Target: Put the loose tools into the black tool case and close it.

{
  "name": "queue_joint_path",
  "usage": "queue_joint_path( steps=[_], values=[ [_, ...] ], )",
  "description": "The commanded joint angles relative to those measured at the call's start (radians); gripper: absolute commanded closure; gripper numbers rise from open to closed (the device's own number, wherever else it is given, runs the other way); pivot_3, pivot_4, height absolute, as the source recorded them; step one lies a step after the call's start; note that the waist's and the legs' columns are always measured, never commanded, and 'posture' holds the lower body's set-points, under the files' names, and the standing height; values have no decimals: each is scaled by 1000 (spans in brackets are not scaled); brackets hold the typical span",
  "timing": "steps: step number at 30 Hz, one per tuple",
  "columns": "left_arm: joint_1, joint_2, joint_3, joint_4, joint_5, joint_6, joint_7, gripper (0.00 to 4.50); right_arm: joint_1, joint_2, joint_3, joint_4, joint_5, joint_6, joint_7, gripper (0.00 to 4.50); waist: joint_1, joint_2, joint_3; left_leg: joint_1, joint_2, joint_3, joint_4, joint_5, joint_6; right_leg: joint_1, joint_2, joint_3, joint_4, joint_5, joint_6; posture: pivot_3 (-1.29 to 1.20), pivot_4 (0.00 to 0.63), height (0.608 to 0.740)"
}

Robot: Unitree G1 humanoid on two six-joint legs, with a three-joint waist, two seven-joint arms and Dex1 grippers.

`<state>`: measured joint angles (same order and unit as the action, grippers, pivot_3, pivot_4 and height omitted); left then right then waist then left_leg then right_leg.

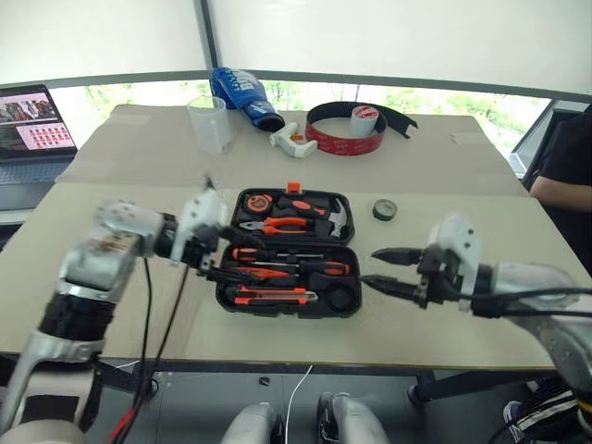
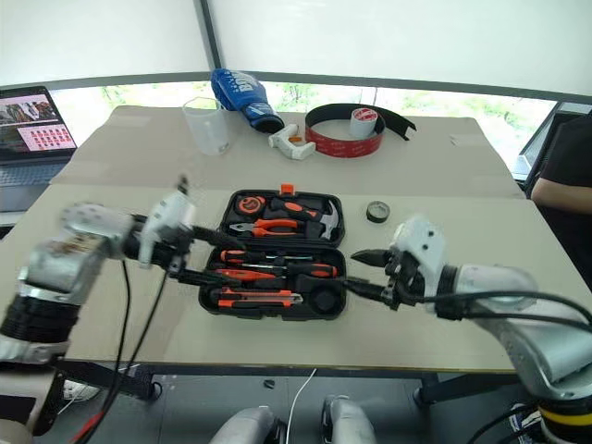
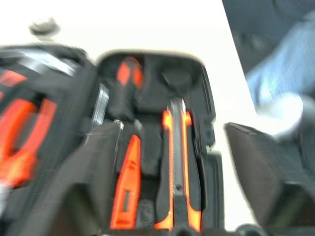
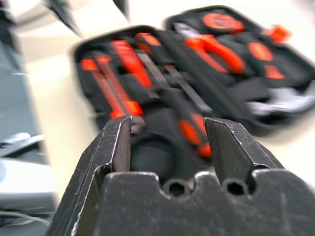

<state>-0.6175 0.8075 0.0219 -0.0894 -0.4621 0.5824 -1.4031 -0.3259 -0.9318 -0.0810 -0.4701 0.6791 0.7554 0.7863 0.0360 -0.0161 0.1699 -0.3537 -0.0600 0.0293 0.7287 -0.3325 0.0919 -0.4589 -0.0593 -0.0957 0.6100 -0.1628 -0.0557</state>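
The black tool case [image 1: 287, 314] lies open at the middle of the table, its lid half toward the far side. In the near half lie two long screwdrivers [image 1: 305, 268] with orange-black handles. A black-orange utility knife [image 1: 273, 297] lies along the front. My left gripper [image 1: 242, 262] hovers over the case's left end, fingers apart and empty. To the right of the case my right gripper [image 1: 368, 265] points at it, open and empty. A small dark tape roll [image 1: 385, 210] sits on the table beyond the right gripper, outside the case.
Orange-handled pliers [image 1: 277, 225] and a hammer [image 1: 335, 217] sit in the lid half. Farther back are a clear cup [image 1: 211, 123], a blue boxing glove and a big red-black tape band [image 1: 347, 129]. A laptop [image 1: 32, 129] is far left; a person's arm [image 1: 564, 190] is at the right edge.
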Motion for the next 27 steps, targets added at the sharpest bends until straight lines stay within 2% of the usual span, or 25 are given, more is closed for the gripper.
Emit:
queue_joint_path(
  steps=[1, 4, 8, 14, 19, 21, 27],
  values=[
    [27, 13, 131, -99, -146, 149, 90, 0, -170, -9, 82, 235, -136, -89, 77, 1203, -2, 0, 0, 0, 0, 0, 0, 0, 0, 0, 0, 0, 0, 0, 0, 0, 150, 730],
    [77, 31, 151, -146, -175, 165, 107, 0, -348, 56, 213, 505, -301, -199, 106, 1203, -11, 0, 0, 1, 0, 1, 0, 0, -1, 0, 0, 0, 0, 0, 0, 0, 150, 730],
    [134, 33, 138, -203, -139, 121, 170, 0, -577, 177, 362, 950, -533, -402, 112, 1203, -25, 0, 2, 1, 0, 2, 0, 1, -2, 0, 0, 1, 1, 3, -5, 0, 150, 730],
    [183, 41, 141, -257, -136, 105, 230, 0, -768, 306, 419, 1415, -704, -647, 89, 1203, -27, 2, 4, 0, -1, 2, -2, 2, -3, 0, 0, -1, 0, 3, -7, 0, 150, 730],
    [212, 52, 148, -280, -140, 98, 260, 0, -854, 365, 416, 1621, -794, -765, 25, 1203, -39, 2, 4, 1, -1, 2, -4, 3, -6, 0, 0, -2, 0, 3, -7, 0, 150, 730],
    [225, 55, 148, -289, -140, 94, 268, 0, -876, 385, 403, 1667, -813, -788, 8, 1203, -44, 2, 4, 1, -1, 2, -6, 2, -16, 0, -1, -2, 0, 3, -7, 0, 150, 730],
    [236, 64, 149, -301, -145, 93, 286, 0, -903, 434, 383, 1740, -855, -838, -39, 1203, -52, 2, 4, 5, 0, 2, -13, 8, -26, 0, -1, -2, 1, 5, -15, 0, 150, 730]
  ],
)
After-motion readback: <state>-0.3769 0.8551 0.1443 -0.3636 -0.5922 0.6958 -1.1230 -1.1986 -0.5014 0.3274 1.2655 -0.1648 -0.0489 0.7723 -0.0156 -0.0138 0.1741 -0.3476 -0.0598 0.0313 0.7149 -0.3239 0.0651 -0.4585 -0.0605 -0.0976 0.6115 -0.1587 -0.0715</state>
